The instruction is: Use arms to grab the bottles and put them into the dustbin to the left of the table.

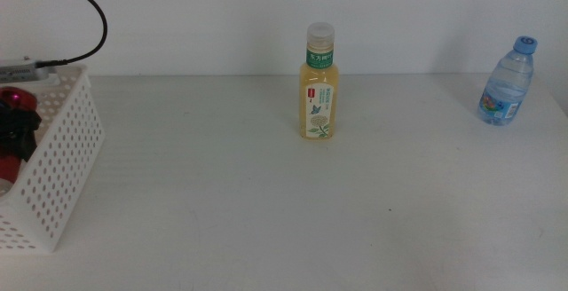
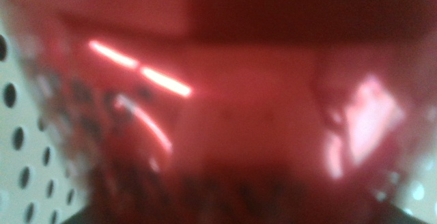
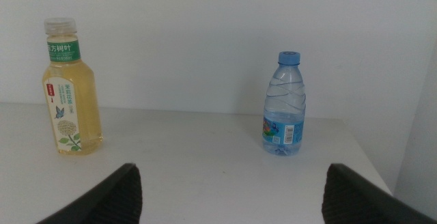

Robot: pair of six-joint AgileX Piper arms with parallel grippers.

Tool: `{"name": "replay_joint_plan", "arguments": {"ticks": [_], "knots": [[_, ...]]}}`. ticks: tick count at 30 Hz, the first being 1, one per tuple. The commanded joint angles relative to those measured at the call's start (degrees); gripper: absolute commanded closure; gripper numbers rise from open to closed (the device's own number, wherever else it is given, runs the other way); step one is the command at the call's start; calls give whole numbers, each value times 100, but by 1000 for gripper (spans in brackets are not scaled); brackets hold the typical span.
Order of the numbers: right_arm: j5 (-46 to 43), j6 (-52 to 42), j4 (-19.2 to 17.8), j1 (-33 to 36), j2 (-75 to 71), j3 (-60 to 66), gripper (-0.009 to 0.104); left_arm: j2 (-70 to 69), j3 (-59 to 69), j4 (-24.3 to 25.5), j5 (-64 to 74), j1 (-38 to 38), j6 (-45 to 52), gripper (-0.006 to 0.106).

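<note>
White tabletop (image 1: 266,211), plain wall behind. Left gripper (image 1: 16,131) is seen inside the dustbin (image 1: 62,167) at the table's left edge; red can (image 2: 225,115) fills its wrist view, blurred, grip state cannot be told. Right gripper (image 3: 229,197) is held wide open, nothing between the jaws, facing tea bottle (image 3: 68,91) and water bottle (image 3: 283,104), both upright, well apart.

Two bottles stand on the table (image 1: 266,202): one yellow tea bottle (image 1: 318,96) and one small water bottle (image 1: 508,82). One red can (image 2: 232,115) sits inside the single white dustbin (image 1: 62,158).
</note>
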Motion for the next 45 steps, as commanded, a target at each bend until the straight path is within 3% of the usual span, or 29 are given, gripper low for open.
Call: {"name": "replay_joint_plan", "arguments": {"ticks": [1, 4, 11, 19, 34, 45], "knots": [[-444, -57, -54, -17, -162, -43, 19, -389, -211, -7, -170, 7, -8, 37], [-444, -57, -54, -17, -162, -43, 19, -389, -211, -32, -256, 7, -8, 10], [-444, -57, -54, -17, -162, -43, 19, -614, -212, -126, -88, -70, -258, 10], [-444, -57, -54, -17, -162, -43, 19, -1920, -10, -98, -422, -574, -489, 10], [-444, -57, -54, -17, -162, -43, 19, -5073, 3502, -229, -4241, -2635, -593, 10], [-444, -57, -54, -17, -162, -43, 19, -6096, 5623, -461, -6583, -4026, -593, 10]]}}
